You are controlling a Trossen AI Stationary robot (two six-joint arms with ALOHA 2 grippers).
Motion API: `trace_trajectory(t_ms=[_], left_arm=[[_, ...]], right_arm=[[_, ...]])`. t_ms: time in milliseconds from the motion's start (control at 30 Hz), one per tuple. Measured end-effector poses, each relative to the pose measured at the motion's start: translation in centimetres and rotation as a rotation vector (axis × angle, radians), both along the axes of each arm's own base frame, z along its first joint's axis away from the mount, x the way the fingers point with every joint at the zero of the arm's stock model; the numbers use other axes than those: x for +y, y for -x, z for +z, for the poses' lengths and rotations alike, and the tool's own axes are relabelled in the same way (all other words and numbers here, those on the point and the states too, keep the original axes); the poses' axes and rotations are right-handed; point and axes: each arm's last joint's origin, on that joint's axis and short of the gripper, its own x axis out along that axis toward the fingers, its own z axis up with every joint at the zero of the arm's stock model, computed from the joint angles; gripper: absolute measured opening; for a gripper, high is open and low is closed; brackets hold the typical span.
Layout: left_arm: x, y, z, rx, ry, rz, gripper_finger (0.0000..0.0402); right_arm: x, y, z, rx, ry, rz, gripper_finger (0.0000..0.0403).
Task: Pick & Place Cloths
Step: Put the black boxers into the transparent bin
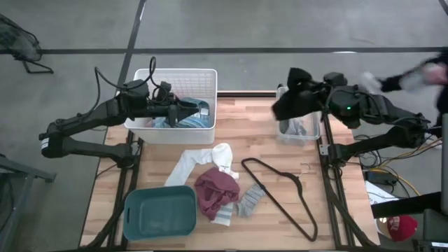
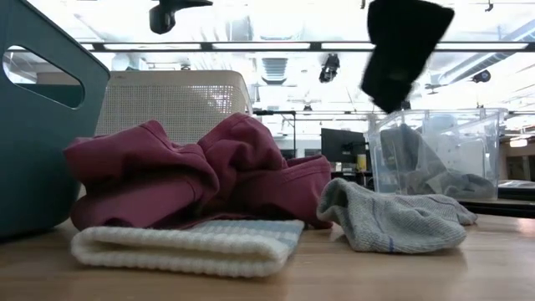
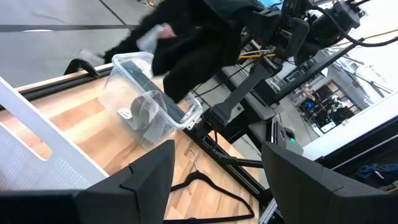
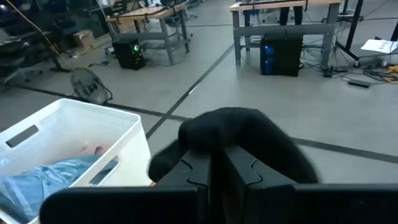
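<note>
1. Low view puts nearest to you a folded white ribbed cloth [image 2: 188,247] on the wooden counter [image 2: 468,272], with a crumpled maroon garment [image 2: 201,171] lying on it and a grey sock-like piece [image 2: 393,219] just beside.
2. Your teal plastic bin [image 1: 159,212] sits at the counter's near left corner; a thin black wire hanger [image 1: 280,192] lies right of the pile.
3. Farther back, your left gripper [image 1: 187,110] hangs over the white perforated basket [image 1: 203,77], its fingers [image 3: 143,180] spread apart and holding nothing; a blue striped shirt [image 1: 183,120] lies inside.
4. Your right gripper [image 1: 302,94] has its fingers [image 4: 189,174] pressed together on a limp black cloth [image 1: 292,98], hanging above the clear plastic tub [image 1: 299,129].
</note>
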Motion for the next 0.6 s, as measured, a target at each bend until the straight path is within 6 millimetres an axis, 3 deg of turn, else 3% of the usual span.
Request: trace_trajectory(t_ms=[233, 467, 600], left_arm=[[0.2, -0.5, -0.3, 0.016, 0.005, 0.001, 0.0245], [0.3, -1.1, -0.7, 0.035, 0.020, 0.001, 0.0245], [0.4, -1.1, -0.7, 0.038, 0.022, 0.001, 0.0245]], right_arm=[[-0.1, -0.4, -1.3, 0.097, -0.015, -0.005, 0.0012], [-0.4, -0.5, -6.0, 0.273, -0.226, -0.138, 0.0013], [-0.3, -1.4, -9.2, 0.350, -0.360, -0.108, 0.0016]])
